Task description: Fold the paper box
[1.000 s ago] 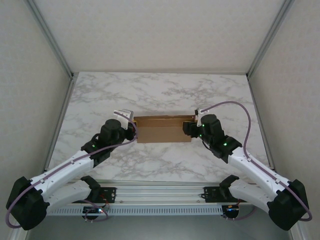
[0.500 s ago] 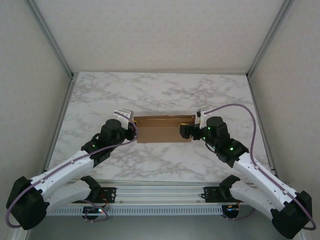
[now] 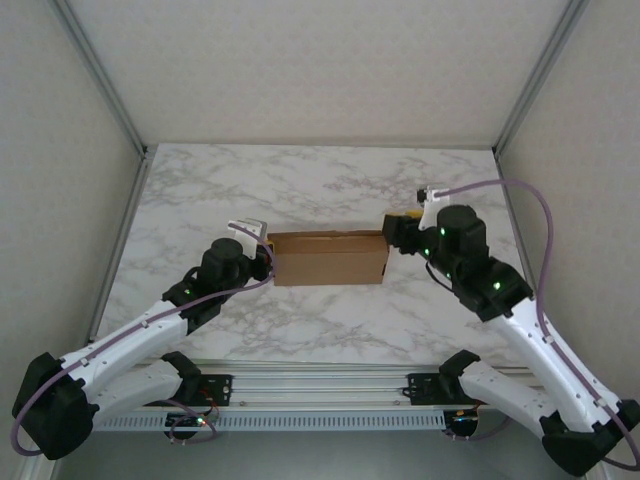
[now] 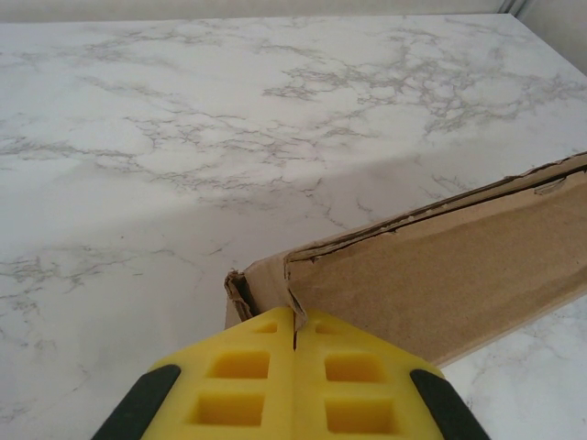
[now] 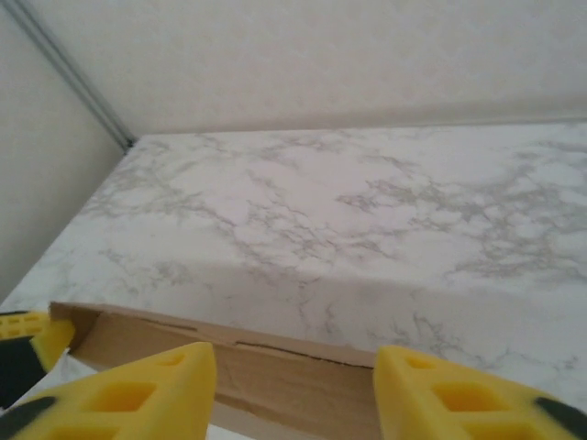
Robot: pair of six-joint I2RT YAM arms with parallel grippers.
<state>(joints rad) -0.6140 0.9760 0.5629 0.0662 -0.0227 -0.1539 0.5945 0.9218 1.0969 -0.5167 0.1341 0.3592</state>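
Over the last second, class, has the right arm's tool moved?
Yes. In the top view the right tool has drawn back rightward off the paper box, up from the table and toward its right edge.

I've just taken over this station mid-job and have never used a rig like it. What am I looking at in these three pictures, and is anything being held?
The overhead picture looks down from behind two white robot arms bolted at the near edge of a marble-patterned table. The left arm is on the left, the right arm on the right. Between them lies the paper box, plain brown cardboard. The other two pictures come from cameras on the wrists, so the yellow fingers at the bottom are each arm's own. In the left wrist picture, the left gripper is shut on a corner edge of the box. In the right wrist picture, the right gripper is open and holds nothing, with the box's edge beyond its fingers.
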